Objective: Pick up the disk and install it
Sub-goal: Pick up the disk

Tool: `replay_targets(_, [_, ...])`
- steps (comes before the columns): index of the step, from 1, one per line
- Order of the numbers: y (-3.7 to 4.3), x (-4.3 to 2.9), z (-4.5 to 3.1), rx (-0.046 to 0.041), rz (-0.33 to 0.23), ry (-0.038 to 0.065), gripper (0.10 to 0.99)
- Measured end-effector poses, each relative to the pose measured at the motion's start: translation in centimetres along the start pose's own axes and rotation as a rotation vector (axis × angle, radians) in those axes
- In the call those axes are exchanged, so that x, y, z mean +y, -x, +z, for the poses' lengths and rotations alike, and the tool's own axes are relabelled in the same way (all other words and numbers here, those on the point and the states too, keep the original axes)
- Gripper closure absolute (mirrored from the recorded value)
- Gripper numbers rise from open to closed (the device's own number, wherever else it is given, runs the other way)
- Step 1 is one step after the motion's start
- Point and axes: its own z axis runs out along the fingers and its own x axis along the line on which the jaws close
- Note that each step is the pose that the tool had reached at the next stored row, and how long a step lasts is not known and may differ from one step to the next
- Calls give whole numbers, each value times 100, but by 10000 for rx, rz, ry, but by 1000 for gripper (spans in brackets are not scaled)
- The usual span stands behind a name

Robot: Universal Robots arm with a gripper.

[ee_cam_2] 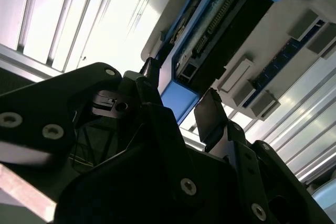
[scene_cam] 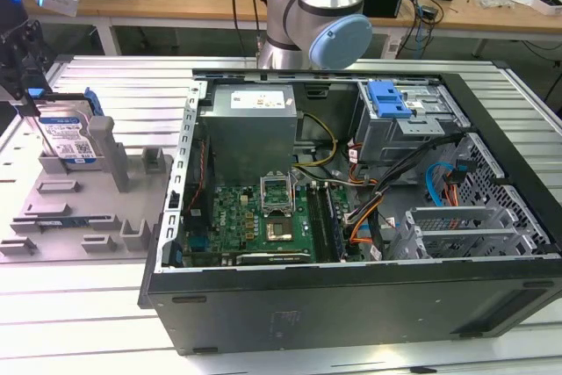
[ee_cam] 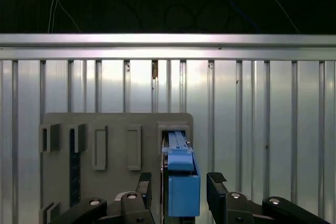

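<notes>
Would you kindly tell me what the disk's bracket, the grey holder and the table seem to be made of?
The disk has a bracket of even bright blue with a matte look, likely moulded plastic. The holder is flat matte grey with blocky slots, probably plastic. The table shows silvery, glossy ribbed slats, seemingly aluminium.

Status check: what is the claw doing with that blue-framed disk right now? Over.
Claw open, straddling the disk. Disk upright in grey holder, not yet clamped. Nothing in the way.
</notes>
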Motion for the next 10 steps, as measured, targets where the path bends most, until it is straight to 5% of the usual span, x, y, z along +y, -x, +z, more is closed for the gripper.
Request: replay_targets(10, [0, -1, 50, 0, -1, 25, 545])
